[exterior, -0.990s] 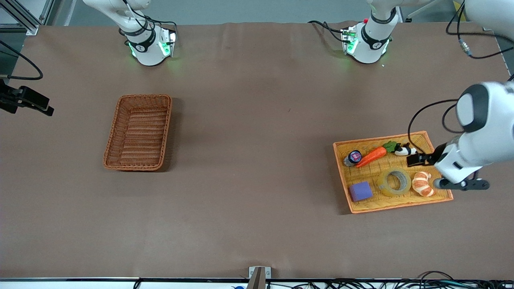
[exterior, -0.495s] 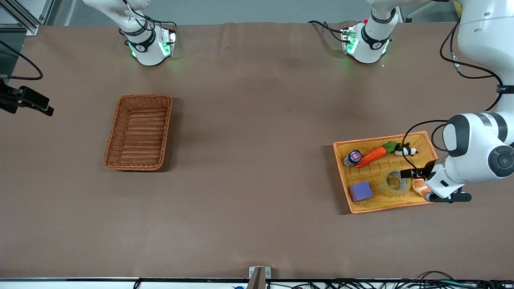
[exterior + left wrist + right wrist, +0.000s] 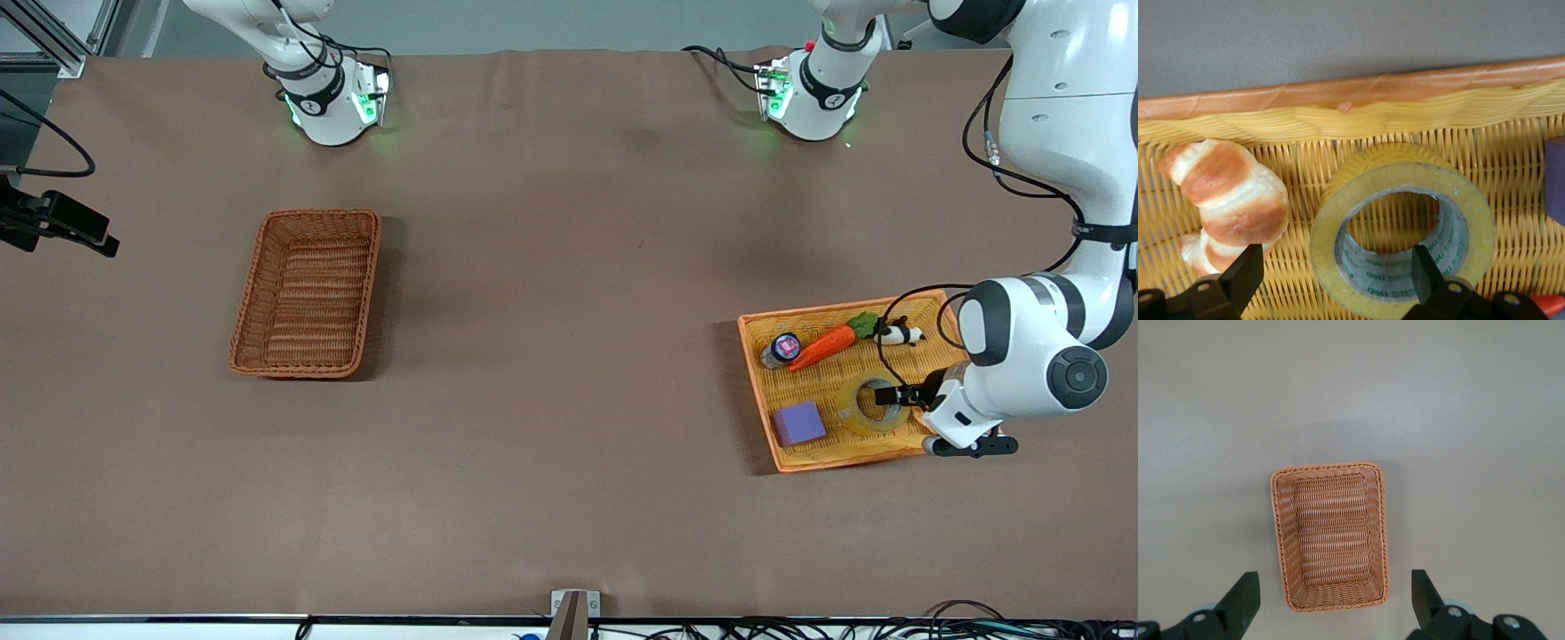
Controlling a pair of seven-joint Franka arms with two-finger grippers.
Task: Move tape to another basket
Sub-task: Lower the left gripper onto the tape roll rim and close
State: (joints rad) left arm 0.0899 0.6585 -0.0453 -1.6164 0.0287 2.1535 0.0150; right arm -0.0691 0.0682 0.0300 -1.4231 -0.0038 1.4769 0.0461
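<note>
Straddling the tape (image 3: 1401, 227) wall, left hand (image 3: 1331, 280) wide, croissant (image 3: 1225, 200) partly hidden, right hand (image 3: 1331, 600) wide above basket (image 3: 1331, 537).

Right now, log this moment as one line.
left gripper: open, straddling tape wall in tray | right gripper: open, waiting above basket
</note>
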